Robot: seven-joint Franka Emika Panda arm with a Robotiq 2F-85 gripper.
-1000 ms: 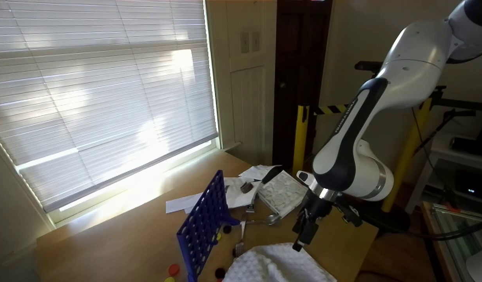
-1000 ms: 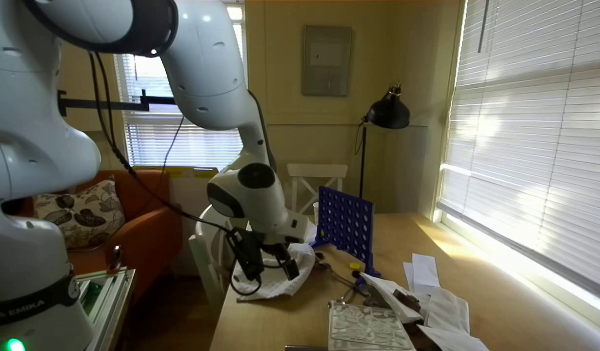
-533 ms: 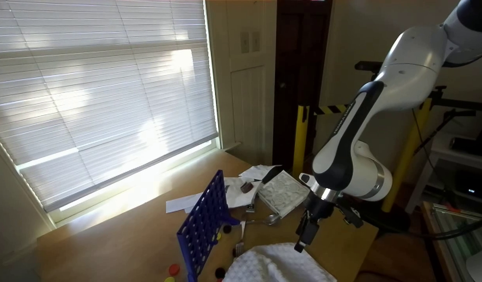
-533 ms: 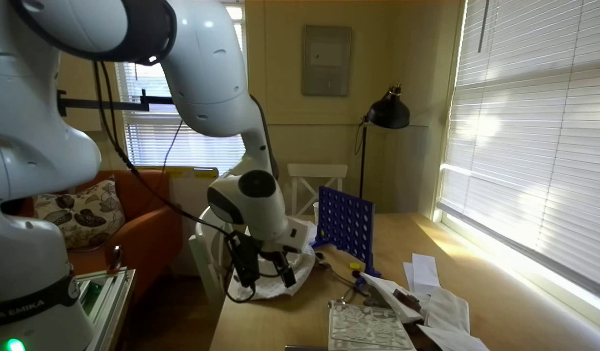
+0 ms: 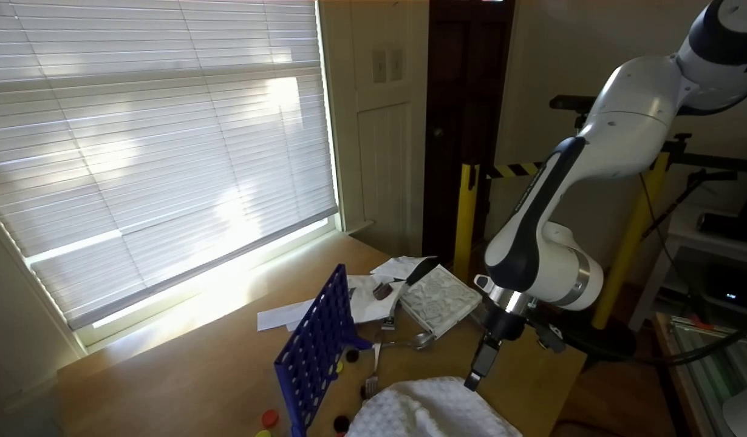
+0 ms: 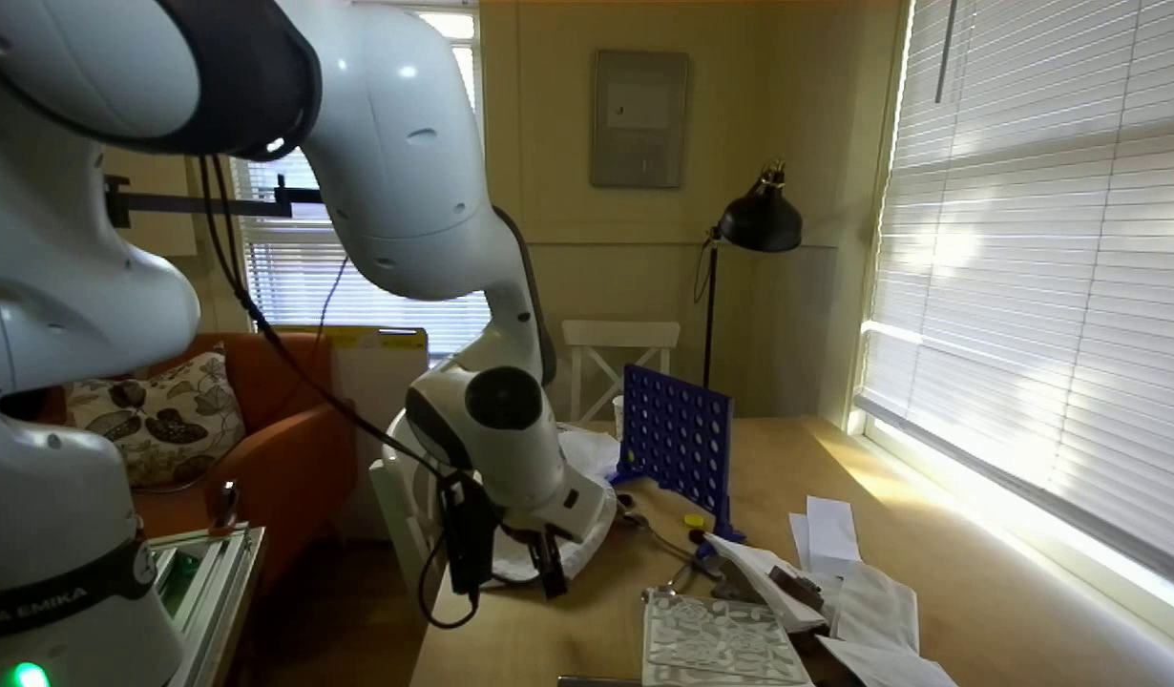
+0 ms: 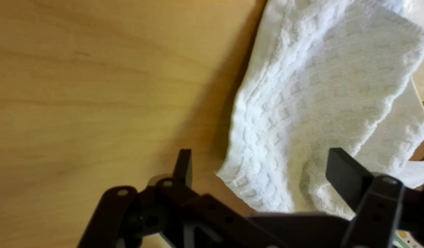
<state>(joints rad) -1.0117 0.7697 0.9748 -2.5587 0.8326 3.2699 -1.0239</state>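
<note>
A crumpled white waffle-textured cloth (image 7: 284,103) covers the right half of the wrist view, with bare wooden table (image 7: 94,86) to its left. My gripper (image 7: 260,151) is open above the cloth's edge, its dark fingers wide apart. The left finger (image 7: 183,167) stands over wood, the right one over cloth, and a cloth corner shows between them. Nothing is held. In both exterior views the gripper (image 5: 472,383) points down at the edge of the cloth (image 5: 422,406); whether the fingertips touch it I cannot tell.
A blue upright game grid (image 5: 316,346) stands beside the cloth. Around it lie a fork (image 5: 371,376), a spoon (image 5: 419,341), a red disc (image 5: 269,417) and several dark discs. A white embossed panel (image 6: 725,639) and loose papers (image 6: 873,606) lie farther along the table.
The arm has folded lower, and the gripper has turned and shifted slightly, rightward in an exterior view and leftward and down in another. Its fingers stayed apart. The grid and cutlery have not moved.
</note>
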